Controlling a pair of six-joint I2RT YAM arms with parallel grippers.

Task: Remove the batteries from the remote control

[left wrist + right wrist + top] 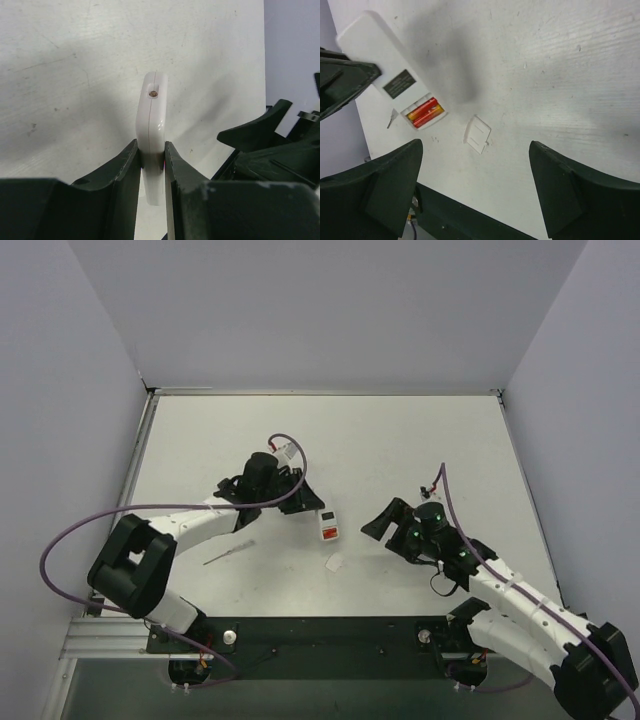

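Batteries [425, 112], red and yellow, sit side by side in the open bay at the near end of the white remote [380, 55], lying crosswise to its length. Left gripper [151, 150] pinches the remote's far end. Loose cover [478, 134] lies just beside the bay, near the table's [400, 440] front edge. Right gripper [385, 522], jaws spread, hovers right of the remote, open tabletop between them.

The white table [400, 440] carries a remote [329, 527], a small cover [335, 562] — and a thin tool [228, 553].
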